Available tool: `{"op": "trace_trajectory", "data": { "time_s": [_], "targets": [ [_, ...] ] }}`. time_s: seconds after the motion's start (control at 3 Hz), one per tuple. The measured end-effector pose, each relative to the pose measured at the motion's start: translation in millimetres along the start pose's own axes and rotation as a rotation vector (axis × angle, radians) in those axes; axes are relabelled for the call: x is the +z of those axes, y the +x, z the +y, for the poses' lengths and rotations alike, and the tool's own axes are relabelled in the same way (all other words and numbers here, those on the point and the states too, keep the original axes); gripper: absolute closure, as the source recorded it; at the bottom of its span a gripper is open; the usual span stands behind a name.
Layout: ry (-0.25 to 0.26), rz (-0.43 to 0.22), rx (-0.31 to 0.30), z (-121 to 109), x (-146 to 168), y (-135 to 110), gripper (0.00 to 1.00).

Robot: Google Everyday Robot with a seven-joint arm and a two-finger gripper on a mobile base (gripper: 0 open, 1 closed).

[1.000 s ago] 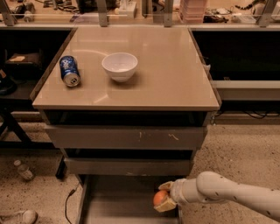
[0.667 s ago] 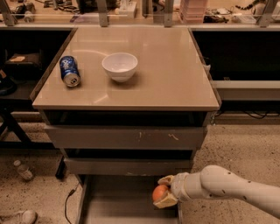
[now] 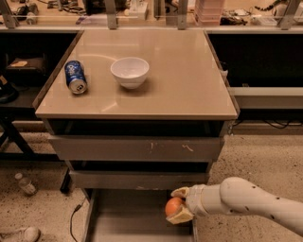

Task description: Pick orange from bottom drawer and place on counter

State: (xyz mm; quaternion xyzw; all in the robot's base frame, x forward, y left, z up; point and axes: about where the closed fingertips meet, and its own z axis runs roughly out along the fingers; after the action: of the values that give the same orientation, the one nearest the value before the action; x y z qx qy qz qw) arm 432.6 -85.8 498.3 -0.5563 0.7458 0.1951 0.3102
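Observation:
The orange (image 3: 173, 206) is small and round. My gripper (image 3: 177, 206) is shut on it, with one cream finger above and one below. It holds the orange over the right side of the open bottom drawer (image 3: 132, 212), just below the two shallower drawer fronts. My white arm (image 3: 251, 201) reaches in from the lower right. The beige counter (image 3: 180, 75) tops the grey cabinet above.
A blue soda can (image 3: 75, 76) lies on its side at the counter's left. A white bowl (image 3: 129, 72) stands beside it. A cluttered bench (image 3: 142, 9) runs behind. A bottle (image 3: 24, 183) and a cable (image 3: 73, 218) lie on the speckled floor at left.
My gripper has lifted the orange a little and drawn it slightly left, higher above the drawer floor. The can and bowl have not moved.

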Motion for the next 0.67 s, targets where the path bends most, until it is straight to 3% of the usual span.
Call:
{"op": "trace_trajectory", "data": {
  "time_s": [0.33, 0.67],
  "targets": [
    [0.043, -0.014, -0.066, 10.5, -42.9, -41.3, 1.00],
    [0.118, -0.017, -0.167, 14.2, -99.3, -99.3, 1.00]
  ]
}}
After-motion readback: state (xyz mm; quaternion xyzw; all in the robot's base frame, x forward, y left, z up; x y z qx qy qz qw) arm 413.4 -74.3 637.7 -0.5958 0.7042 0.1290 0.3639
